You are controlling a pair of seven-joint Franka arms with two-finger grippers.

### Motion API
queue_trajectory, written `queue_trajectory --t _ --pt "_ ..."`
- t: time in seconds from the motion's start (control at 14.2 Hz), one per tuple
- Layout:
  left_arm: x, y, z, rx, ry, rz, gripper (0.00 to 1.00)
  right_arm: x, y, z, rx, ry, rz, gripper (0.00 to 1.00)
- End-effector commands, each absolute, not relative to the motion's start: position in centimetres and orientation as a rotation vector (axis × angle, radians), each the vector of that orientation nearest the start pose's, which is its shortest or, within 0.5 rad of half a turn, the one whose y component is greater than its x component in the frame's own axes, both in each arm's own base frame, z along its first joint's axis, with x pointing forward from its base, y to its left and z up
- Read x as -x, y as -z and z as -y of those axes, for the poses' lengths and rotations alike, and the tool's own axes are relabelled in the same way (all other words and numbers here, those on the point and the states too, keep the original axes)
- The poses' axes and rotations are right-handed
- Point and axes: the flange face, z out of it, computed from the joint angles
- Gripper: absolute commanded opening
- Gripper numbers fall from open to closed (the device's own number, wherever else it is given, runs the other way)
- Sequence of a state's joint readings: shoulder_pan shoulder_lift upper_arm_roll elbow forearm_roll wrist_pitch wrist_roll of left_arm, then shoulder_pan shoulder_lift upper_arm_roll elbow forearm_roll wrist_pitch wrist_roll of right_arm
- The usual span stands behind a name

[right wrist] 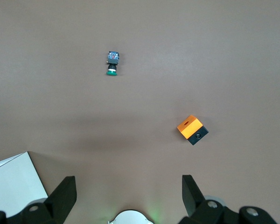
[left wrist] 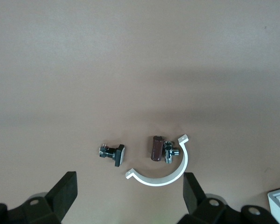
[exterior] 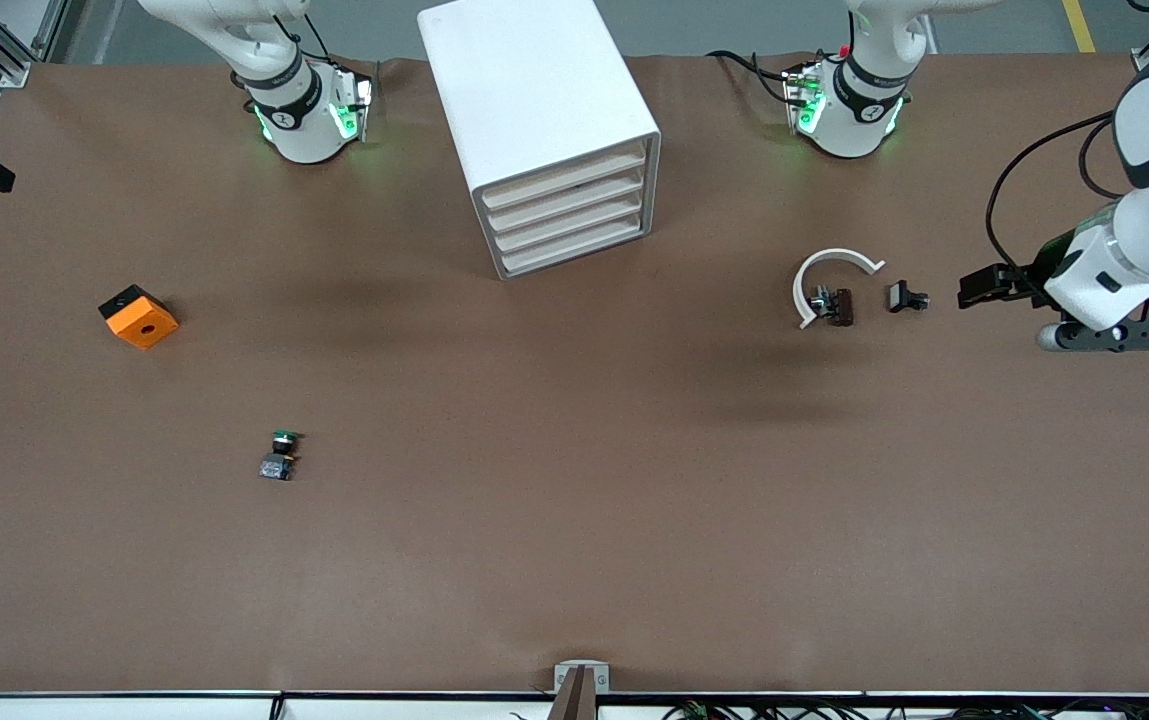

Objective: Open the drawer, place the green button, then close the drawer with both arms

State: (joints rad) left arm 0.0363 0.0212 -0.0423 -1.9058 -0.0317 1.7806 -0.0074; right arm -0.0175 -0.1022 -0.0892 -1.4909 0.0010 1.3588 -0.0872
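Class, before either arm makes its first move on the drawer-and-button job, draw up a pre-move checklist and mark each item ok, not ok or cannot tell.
1. All four drawers of the cabinet shut: ok, fronts flush.
2. Button free on the table, nothing touching it: ok.
3. Orange block apart from the button: ok.
4. Left gripper open and holding nothing: ok; it is over the clip with the white arc.
5. Right gripper open and holding nothing: ok.
6. Which drawer is meant: cannot tell.

The cabinet (exterior: 534, 110) is white with beige drawer fronts. The button (exterior: 279, 453) has a green cap; the block (exterior: 139, 317) is orange and black.
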Motion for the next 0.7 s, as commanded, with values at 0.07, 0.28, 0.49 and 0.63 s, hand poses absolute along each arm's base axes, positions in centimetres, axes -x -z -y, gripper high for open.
queue_trajectory --t 0.07,0.28,0.49,0.63 --pt "-55.0 -45.0 1.2 3.161 -0.224 0.033 1.00 -49.4 -69.6 6.7 3.139 -0.066 -0.056 1.00" --pt "-55.9 -42.2 2.8 3.163 -0.250 -0.002 1.00 -49.9 -68.6 7.8 3.121 -0.103 -0.092 1.00" --pt "-56.8 -39.6 5.0 3.161 -0.253 0.071 1.00 -50.5 -67.7 7.9 3.119 -0.129 -0.087 1.00" --pt "-57.3 -38.0 6.8 3.158 -0.246 0.150 1.00 -50.9 -66.9 7.8 3.117 -0.156 -0.089 1.00"
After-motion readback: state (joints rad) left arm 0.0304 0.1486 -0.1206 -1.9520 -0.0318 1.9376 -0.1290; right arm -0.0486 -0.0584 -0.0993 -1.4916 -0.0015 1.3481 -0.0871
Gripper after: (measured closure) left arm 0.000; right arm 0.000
